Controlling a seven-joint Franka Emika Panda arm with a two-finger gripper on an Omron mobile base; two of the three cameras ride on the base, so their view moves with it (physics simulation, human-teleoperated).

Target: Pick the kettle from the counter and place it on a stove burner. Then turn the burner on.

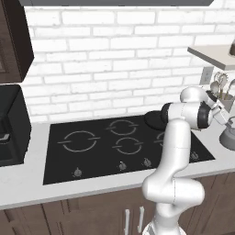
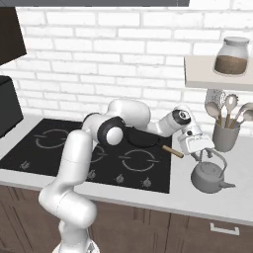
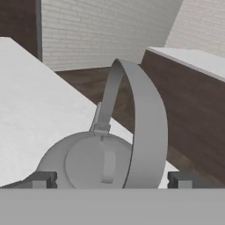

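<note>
The whitish-grey kettle stands on the pale counter right of the stove; it also shows at the picture's edge in the left base view, kettle. My gripper hangs open just above and left of the kettle's arched handle, apart from it. In the hand view the kettle lies close below the gripper, and its handle rises between the two spread fingertips. The largest stove burner is bare at the cooktop's left.
A dark pan with a wooden handle sits on the back right ring, under my forearm. A utensil pot stands behind the kettle, a jar on the shelf above. Knobs line the stove's front. A black appliance stands left.
</note>
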